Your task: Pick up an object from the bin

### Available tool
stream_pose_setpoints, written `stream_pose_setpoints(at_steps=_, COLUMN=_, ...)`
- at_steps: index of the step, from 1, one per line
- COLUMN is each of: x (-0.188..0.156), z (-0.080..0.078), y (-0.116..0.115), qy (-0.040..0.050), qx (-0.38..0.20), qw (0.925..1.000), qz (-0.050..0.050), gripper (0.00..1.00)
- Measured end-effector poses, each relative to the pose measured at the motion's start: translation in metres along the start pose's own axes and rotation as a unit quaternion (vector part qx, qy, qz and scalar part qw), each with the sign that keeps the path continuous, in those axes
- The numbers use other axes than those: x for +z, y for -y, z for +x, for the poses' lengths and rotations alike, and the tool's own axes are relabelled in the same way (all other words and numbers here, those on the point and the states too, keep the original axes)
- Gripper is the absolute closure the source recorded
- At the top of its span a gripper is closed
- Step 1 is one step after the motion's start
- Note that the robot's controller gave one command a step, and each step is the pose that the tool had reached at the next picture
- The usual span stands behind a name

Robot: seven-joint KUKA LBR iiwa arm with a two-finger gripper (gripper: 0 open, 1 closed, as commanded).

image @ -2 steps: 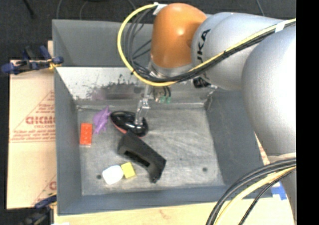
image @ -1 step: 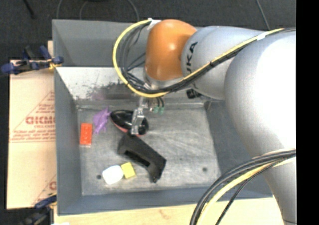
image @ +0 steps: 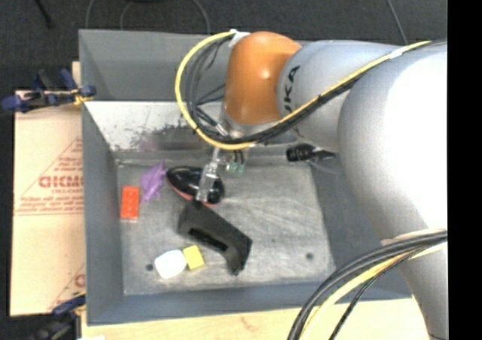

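Observation:
My gripper (image: 208,182) hangs below the orange wrist cover, low over the back middle of the bin floor. Its tip is at the right end of a black rounded thing with a red rim (image: 183,179), and it hides part of that thing. Just in front lies a black angular piece (image: 216,235), bent like a bracket. A purple soft-looking thing (image: 153,181) lies to the left of the black rounded thing.
An orange brick (image: 130,203) lies near the left wall. A white lump (image: 170,264) and a small yellow block (image: 194,257) sit side by side at the front left. The arm covers the bin's right side and the right part of the back wall.

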State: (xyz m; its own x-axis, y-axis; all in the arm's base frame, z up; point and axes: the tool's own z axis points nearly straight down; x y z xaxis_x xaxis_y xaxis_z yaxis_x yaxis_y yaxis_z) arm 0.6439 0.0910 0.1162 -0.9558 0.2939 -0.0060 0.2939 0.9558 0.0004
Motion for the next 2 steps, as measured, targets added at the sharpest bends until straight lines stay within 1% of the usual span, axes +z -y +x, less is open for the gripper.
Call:
stream_pose_setpoints(at_steps=1, x=0.0281, z=-0.0012, y=0.0053, qy=0.0061, qx=0.027, qw=0.9996, qz=-0.002, gripper=0.00)
stream_pose_setpoints(at_steps=2, x=0.0226, z=0.0084, y=0.0013, qy=0.0058, qx=0.083, qw=0.9965, qz=-0.004, gripper=1.00)
